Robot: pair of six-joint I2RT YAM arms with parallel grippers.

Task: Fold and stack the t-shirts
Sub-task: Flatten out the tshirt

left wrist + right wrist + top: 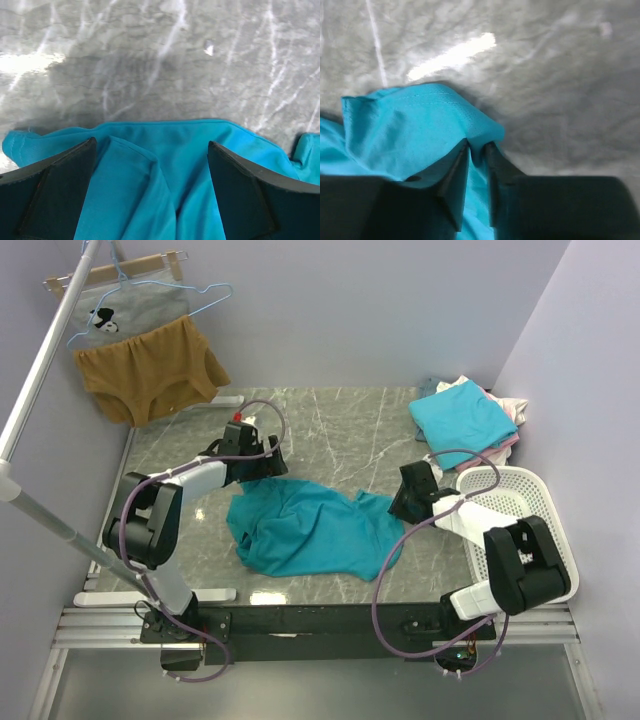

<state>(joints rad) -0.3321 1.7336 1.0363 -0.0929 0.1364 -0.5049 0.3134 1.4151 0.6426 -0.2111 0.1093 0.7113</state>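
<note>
From above: a grey marbled surface [340,430] is boxed in by lilac walls [350,300]. A teal t-shirt [310,530] lies crumpled at its middle. A folded turquoise t-shirt [460,420] tops a pile in the far right corner, just behind a white basket [520,500]. Far left, a mustard-brown garment [150,370] and a grey printed garment [125,315] hang on hangers. The left tool [270,465] is at the shirt's far left edge and the right tool [405,502] at its right edge.

Left wrist: jaws spread wide, straddling the teal hem, bare marble beyond.

Right wrist: jaws narrow, pinching a fold of teal cloth.
</note>
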